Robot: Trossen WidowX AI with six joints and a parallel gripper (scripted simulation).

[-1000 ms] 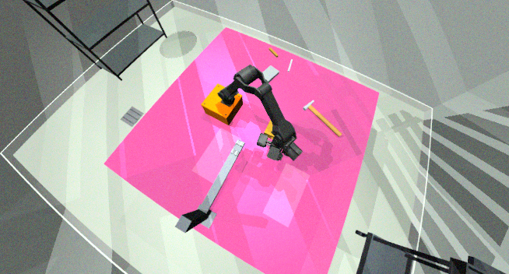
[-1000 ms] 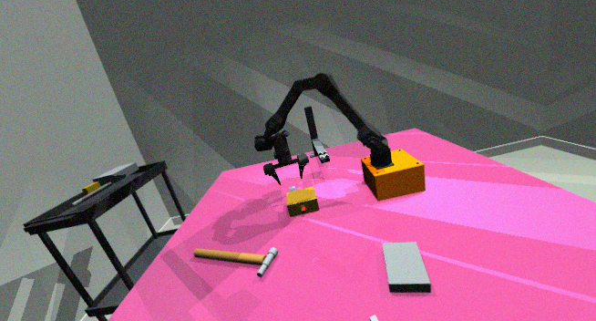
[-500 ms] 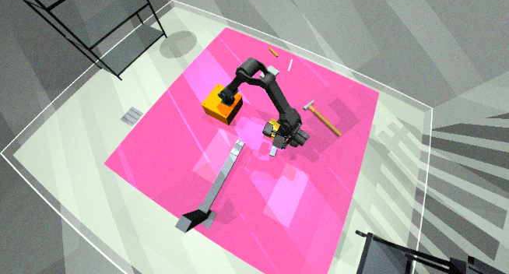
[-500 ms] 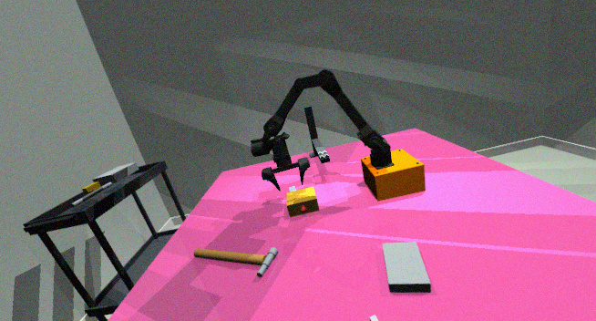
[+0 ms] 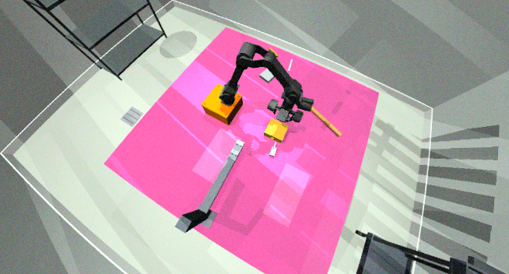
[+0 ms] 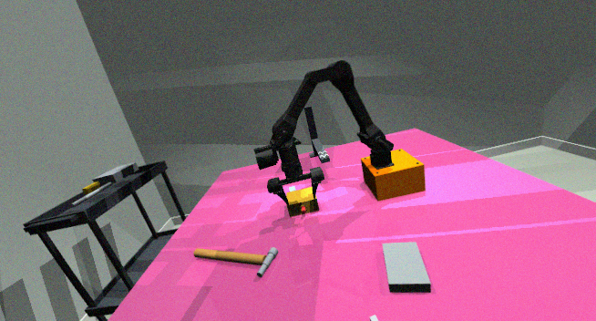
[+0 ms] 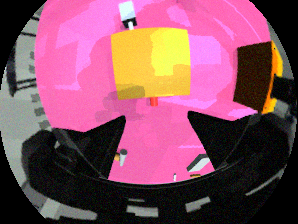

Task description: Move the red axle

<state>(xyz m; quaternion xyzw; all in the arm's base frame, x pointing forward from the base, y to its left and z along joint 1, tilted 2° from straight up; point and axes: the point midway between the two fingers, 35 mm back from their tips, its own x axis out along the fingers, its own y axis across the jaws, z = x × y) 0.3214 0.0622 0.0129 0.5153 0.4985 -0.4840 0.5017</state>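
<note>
Red axle [image 6: 303,209] [image 7: 154,101] projects from the yellow beam [image 5: 275,130] [image 6: 301,195] [image 7: 150,62] toward the claw [image 5: 286,114] [image 6: 302,201] [image 7: 157,116], its long axis square to the finger spread; claw spread wide, empty.

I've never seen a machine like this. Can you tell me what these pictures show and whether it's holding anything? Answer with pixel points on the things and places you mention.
It's one black jointed arm [image 5: 274,67] [image 6: 296,108], mounted on an orange box [image 5: 212,104] [image 6: 401,183]. One picture looks down from above, one from the side, and the round one from near the arm's tip.

On the pink surface [image 5: 296,240] [image 6: 478,259] [image 7: 60,90] lie a wooden-handled hammer [image 5: 327,121] [image 6: 232,256], a flat grey block [image 5: 267,75] [image 6: 405,264] and a yellow block [image 5: 275,130] [image 6: 301,195] [image 7: 150,65] with a bit of red [image 6: 303,209] [image 7: 154,101] showing at one side.

The hand [image 5: 285,120] [image 6: 302,201] [image 7: 156,117] is open, holding nothing.
</note>
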